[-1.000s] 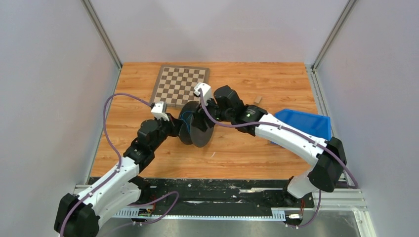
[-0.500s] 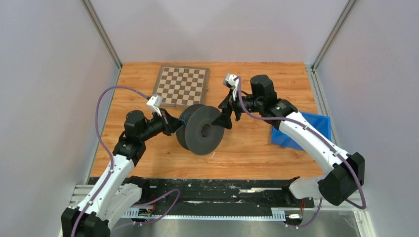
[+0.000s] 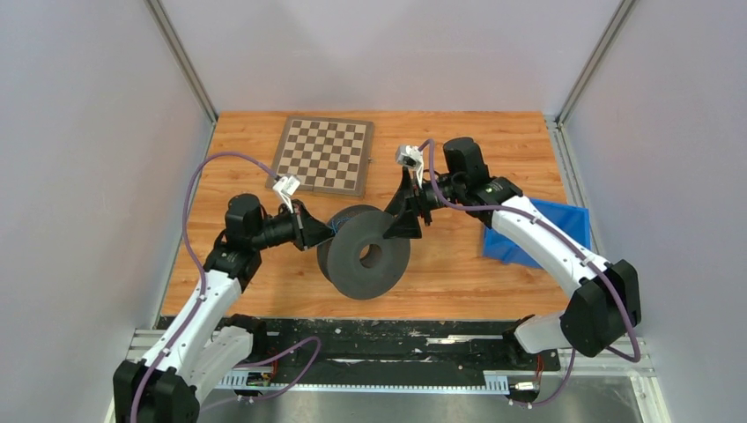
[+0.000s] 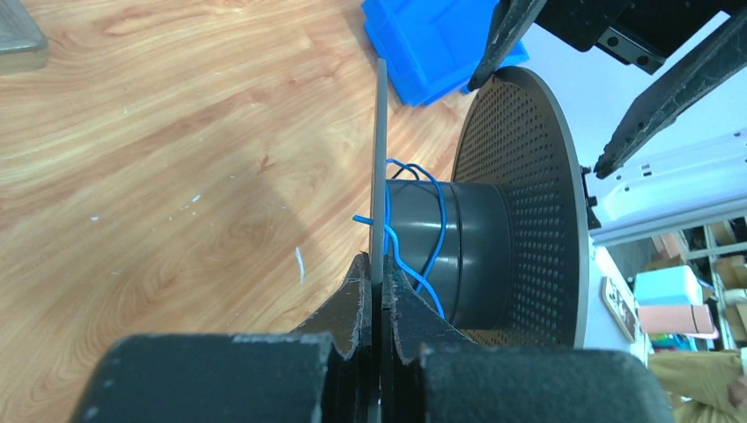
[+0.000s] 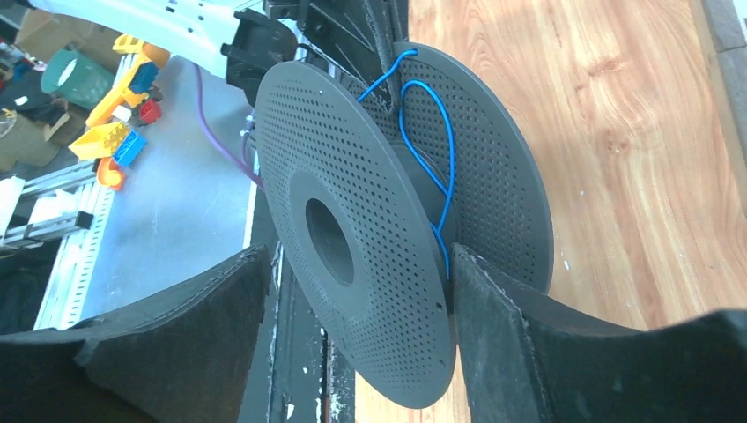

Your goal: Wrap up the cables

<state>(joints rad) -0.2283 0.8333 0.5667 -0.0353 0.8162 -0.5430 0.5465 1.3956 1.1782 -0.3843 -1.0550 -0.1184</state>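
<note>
A dark grey perforated spool (image 3: 366,254) is held up on edge over the wooden table. The cable (image 4: 407,216) is a thin blue wire, looped loosely over the hub (image 4: 467,256) between the two flanges. My left gripper (image 4: 379,264) is shut on the rim of the thin flange (image 4: 380,159) and sits at the spool's left (image 3: 319,236). My right gripper (image 5: 361,256) is open and straddles the other flange (image 5: 352,176). One finger (image 5: 493,317) reaches into the gap by the blue cable (image 5: 445,167), and the other stands apart outside.
A chessboard (image 3: 323,155) lies at the back left of the table. A blue bin (image 3: 537,231) sits at the right, under the right arm. Grey walls close in both sides. A black rail runs along the near edge.
The right arm pulled back to the right and its jaws opened around the spool's flange. The left arm stretched out, carrying the spool nearer and to the right and turning its face toward the camera.
</note>
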